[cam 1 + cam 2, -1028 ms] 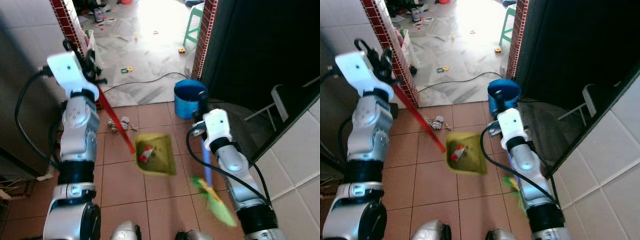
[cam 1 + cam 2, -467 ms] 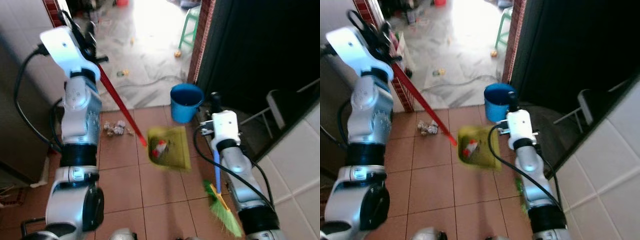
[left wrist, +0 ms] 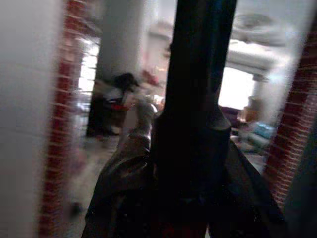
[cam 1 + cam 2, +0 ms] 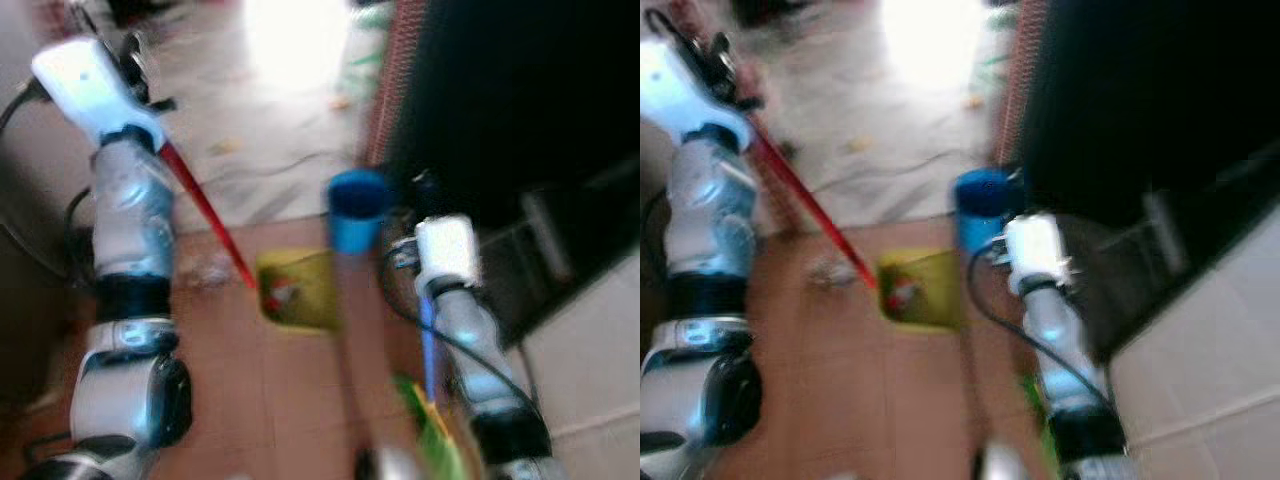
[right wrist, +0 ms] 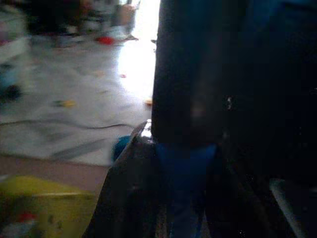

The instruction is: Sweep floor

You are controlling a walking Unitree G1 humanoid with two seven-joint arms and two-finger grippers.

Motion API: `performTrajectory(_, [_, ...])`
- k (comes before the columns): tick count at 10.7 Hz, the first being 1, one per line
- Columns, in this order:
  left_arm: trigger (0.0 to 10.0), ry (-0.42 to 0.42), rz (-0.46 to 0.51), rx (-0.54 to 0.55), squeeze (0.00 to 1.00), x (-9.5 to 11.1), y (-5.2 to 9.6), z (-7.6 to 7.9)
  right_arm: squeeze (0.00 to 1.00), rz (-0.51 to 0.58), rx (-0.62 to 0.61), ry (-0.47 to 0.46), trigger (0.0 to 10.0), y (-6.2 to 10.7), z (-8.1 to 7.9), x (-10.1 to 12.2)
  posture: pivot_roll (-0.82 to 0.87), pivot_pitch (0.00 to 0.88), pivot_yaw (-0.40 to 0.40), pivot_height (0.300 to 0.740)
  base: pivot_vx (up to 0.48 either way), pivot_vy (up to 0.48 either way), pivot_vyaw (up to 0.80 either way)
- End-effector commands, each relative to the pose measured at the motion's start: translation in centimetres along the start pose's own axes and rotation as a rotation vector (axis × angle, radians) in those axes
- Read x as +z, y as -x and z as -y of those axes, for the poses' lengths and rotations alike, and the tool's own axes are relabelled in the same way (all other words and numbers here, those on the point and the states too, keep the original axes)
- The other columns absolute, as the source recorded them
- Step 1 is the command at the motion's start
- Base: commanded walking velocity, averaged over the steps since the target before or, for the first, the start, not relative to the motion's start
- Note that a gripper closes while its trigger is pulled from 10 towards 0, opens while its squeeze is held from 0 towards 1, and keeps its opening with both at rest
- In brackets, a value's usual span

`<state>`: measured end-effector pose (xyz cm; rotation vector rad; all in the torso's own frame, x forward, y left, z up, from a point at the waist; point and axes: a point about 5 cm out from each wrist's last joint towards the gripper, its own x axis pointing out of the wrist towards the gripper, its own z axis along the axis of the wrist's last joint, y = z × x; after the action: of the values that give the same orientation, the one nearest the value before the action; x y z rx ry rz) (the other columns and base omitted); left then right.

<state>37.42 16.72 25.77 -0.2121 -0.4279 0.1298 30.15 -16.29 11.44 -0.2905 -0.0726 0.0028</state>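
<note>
Yellow dustpan (image 4: 296, 290) is held above the tiled floor (image 4: 250, 390) with litter inside, left gripper (image 4: 135, 75) clamped on its red handle (image 4: 205, 215), right gripper (image 4: 425, 195) clamped on the broom (image 4: 430, 400) — remaining debris (image 4: 205, 270) apparently needing sweeping in next.

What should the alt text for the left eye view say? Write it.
Blurred view down at a tiled floor: the left end effector holds a red-handled yellow dustpan with litter in it, the right end effector holds a blue-handled green broom, and a blue bucket stands beyond.

Tiled floor (image 4: 250, 400) carries a blue bucket (image 4: 355, 208) and crumpled litter (image 4: 205, 270)
</note>
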Motion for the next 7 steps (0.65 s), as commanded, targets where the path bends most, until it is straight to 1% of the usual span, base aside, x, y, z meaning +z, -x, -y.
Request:
performTrajectory(1, [10.0,0.055,0.128,0.011,0.00,2.9,-0.8,-0.3,0.00,0.120,-0.003,0.029,10.0,-0.6,-0.2,2.6,-0.07,0.000,0.009,0.740,0.454,0.000,0.00])
performTrajectory(2, [10.0,0.059,0.138,0.014,0.00,3.2,-1.0,-0.3,0.00,0.156,0.005,0.064,10.0,-1.0,-0.2,3.3,-0.07,0.000,0.010,0.740,0.454,0.000,0.00])
performTrajectory(4, [10.0,0.056,0.158,0.019,0.00,3.7,-1.2,-0.3,0.00,0.121,0.021,0.069,10.0,-0.8,-0.5,2.3,-0.06,0.000,0.008,0.740,0.454,0.000,0.00])
performTrajectory(5, [10.0,0.047,0.173,0.029,0.00,4.1,-1.4,-0.6,0.00,0.101,0.034,0.068,10.0,-0.3,-0.9,1.7,-0.06,0.000,0.009,0.740,0.454,0.000,0.00])
performTrajectory(7, [10.0,0.043,0.171,0.039,0.00,4.0,-1.5,-0.8,0.00,0.096,0.037,0.068,10.0,-0.2,-1.0,1.6,-0.06,0.000,0.010,0.740,0.452,0.000,0.00])
